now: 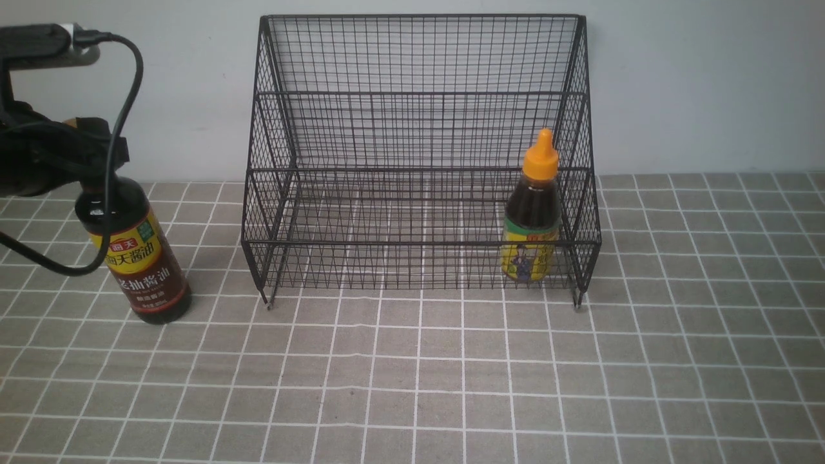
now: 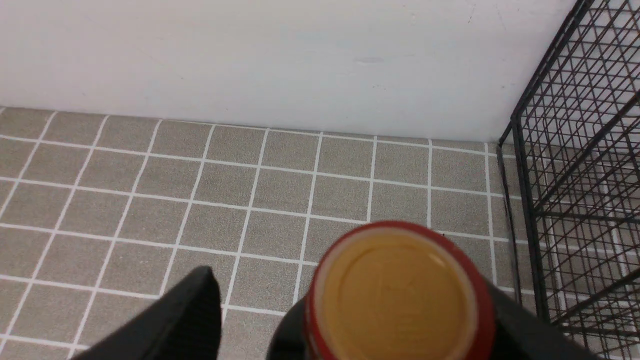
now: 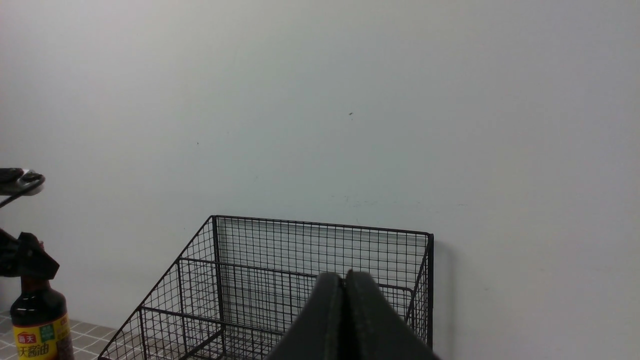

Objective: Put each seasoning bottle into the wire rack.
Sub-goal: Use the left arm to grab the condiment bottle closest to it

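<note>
The tall seasoning bottle (image 1: 142, 258), dark with a yellow-and-red label, stands slightly tilted on the cloth left of the wire rack (image 1: 419, 96). My left gripper (image 1: 90, 148) is at its neck. In the left wrist view the jaws stand open around the brown cap (image 2: 397, 295): one finger (image 2: 190, 310) is apart from it, the other (image 2: 520, 325) close beside it. The short seasoning bottle (image 1: 533, 212) with the orange nozzle cap stands upright in the rack's lower tier, at its right end. My right gripper (image 3: 344, 280) is shut and empty, raised and facing the rack (image 3: 300, 260).
A grey checked cloth (image 1: 419, 374) covers the table. A pale wall (image 1: 709, 84) stands right behind the rack. A black cable (image 1: 122, 129) hangs from the left arm in front of the tall bottle. The rack's side (image 2: 575, 175) is close to the left gripper.
</note>
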`<action>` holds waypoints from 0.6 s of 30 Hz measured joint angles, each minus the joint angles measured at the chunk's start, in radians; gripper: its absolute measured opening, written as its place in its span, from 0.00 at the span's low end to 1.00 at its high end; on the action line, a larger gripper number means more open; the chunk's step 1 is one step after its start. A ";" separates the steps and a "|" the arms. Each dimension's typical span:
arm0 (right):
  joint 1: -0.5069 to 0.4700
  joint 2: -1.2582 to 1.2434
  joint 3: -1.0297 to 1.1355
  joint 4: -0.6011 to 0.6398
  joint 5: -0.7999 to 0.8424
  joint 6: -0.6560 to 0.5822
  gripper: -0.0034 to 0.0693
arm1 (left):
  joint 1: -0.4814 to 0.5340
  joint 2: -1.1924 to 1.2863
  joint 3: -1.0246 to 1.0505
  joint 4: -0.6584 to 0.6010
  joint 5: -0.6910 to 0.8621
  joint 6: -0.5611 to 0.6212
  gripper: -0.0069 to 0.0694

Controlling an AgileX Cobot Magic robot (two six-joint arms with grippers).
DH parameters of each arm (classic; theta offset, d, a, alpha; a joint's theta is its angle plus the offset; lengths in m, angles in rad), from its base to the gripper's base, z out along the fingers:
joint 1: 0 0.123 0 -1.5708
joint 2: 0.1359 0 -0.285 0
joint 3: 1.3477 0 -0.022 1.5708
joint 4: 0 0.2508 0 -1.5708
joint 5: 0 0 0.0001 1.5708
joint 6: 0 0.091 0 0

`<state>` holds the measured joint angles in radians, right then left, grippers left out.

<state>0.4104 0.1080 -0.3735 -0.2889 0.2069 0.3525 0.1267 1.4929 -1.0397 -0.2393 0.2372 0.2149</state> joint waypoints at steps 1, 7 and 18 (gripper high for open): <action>0.000 0.000 0.000 0.000 0.000 0.000 0.03 | 0.000 0.003 0.000 -0.001 -0.002 0.000 0.70; 0.000 0.000 0.000 0.000 0.000 0.000 0.03 | -0.001 0.008 0.000 -0.014 0.003 -0.002 0.44; 0.000 0.000 0.000 0.000 0.000 0.000 0.03 | -0.001 -0.084 -0.096 0.004 0.183 0.006 0.44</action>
<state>0.4104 0.1080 -0.3735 -0.2889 0.2069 0.3525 0.1257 1.4086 -1.1357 -0.2349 0.4197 0.2208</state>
